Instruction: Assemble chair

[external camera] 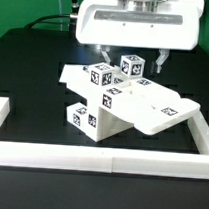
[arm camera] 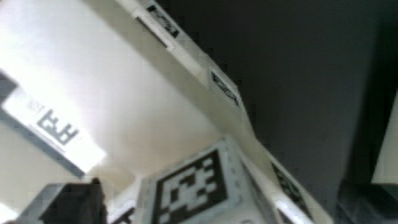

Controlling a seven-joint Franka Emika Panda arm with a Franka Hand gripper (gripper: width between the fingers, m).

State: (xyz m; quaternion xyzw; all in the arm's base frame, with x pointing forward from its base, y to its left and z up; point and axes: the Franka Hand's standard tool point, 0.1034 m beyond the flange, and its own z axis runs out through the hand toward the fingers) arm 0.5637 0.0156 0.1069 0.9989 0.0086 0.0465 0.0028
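The chair's matte white pieces (external camera: 123, 99) lie stacked in the middle of the black table. A flat panel (external camera: 160, 108) with tags lies on the exterior view's right. A chunky block (external camera: 87, 119) sits at the front. A small tagged cube sits at the top of the stack. My gripper (external camera: 130, 60) hangs over this cube, jaws open, one finger (external camera: 101, 58) on each side with a gap. In the wrist view the cube's tagged face (arm camera: 199, 185) shows between my fingers (arm camera: 68, 205), with the long white pieces (arm camera: 143, 90) beyond.
A long low white border wall (external camera: 99, 158) runs along the front and up both sides (external camera: 0, 112) of the black table (external camera: 34, 78). The chair pieces rest close to the front wall.
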